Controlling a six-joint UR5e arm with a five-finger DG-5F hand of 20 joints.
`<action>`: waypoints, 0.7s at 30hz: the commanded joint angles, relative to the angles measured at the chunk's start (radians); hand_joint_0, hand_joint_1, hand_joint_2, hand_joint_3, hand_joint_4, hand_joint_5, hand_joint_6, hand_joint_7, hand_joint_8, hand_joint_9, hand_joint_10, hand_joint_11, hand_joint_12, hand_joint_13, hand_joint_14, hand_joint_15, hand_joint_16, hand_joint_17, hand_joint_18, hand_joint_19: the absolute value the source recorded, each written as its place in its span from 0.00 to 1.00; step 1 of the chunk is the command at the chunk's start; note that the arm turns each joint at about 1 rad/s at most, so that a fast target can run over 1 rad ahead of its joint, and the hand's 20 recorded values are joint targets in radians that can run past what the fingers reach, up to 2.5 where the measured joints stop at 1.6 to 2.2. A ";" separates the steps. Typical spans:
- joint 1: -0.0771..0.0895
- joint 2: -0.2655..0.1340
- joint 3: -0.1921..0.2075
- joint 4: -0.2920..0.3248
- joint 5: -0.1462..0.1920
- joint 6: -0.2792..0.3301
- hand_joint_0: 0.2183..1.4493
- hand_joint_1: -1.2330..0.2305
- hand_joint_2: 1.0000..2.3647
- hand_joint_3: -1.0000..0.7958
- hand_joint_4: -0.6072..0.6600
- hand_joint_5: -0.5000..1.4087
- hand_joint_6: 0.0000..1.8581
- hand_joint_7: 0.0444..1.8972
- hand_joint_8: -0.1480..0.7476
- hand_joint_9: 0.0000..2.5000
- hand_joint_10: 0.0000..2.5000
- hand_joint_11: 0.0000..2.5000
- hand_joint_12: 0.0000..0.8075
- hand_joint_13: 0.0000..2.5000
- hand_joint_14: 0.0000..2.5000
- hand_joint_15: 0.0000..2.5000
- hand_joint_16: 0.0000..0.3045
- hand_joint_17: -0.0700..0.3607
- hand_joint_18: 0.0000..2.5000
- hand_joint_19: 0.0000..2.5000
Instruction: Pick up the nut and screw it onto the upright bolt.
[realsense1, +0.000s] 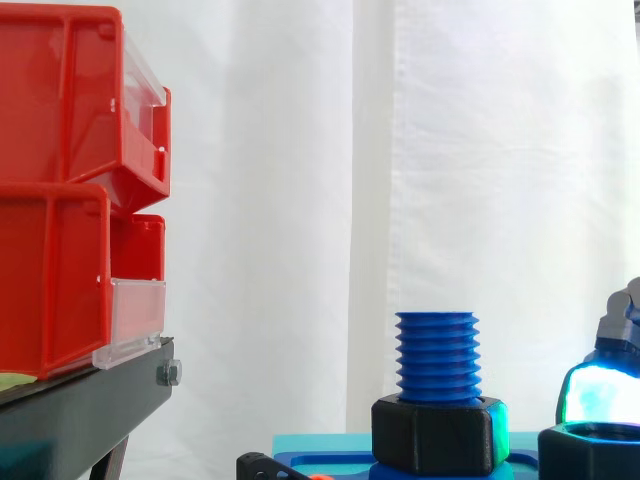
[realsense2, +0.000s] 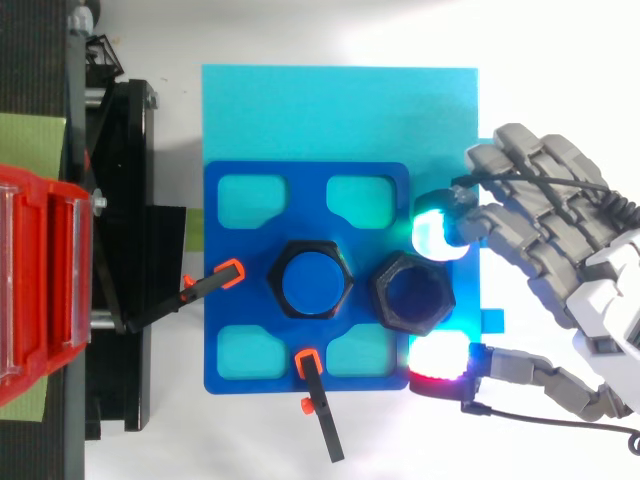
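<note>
Loose nut (realsense2: 412, 292) flat on the blue plate (realsense2: 220, 280), near the plate's right edge, just beside the upright bolt (realsense2: 312, 283). Around the bolt's foot, a second nut (realsense1: 437, 435). Reaches in over the worktop's (realsense2: 560, 60) right edge: hand (realsense2: 590, 260) spread, not clamped. Cyan-green pad (realsense2: 437, 232) just beside one side of the loose nut, red pad (realsense2: 440, 358) beside the opposite side; contact impossible to tell. Red bins (realsense1: 60, 230) on a black stand (realsense1: 90, 400) at the worktop's left edge.
</note>
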 joint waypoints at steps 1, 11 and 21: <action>-0.002 0.000 -0.001 0.000 -0.003 0.000 0.27 0.34 0.00 0.28 0.71 0.16 0.27 0.60 0.51 0.17 0.00 0.05 0.49 0.10 0.00 0.00 0.17 0.44 0.09 0.03; -0.004 0.000 -0.001 0.000 -0.016 0.000 0.28 0.36 0.00 0.28 0.71 0.17 0.27 0.62 0.51 0.18 0.00 0.06 0.48 0.10 0.00 0.00 0.17 0.43 0.09 0.03; -0.007 0.001 0.001 -0.006 -0.033 0.000 0.28 0.36 0.00 0.28 0.70 0.17 0.27 0.63 0.51 0.18 0.00 0.07 0.48 0.10 0.00 0.00 0.17 0.43 0.09 0.03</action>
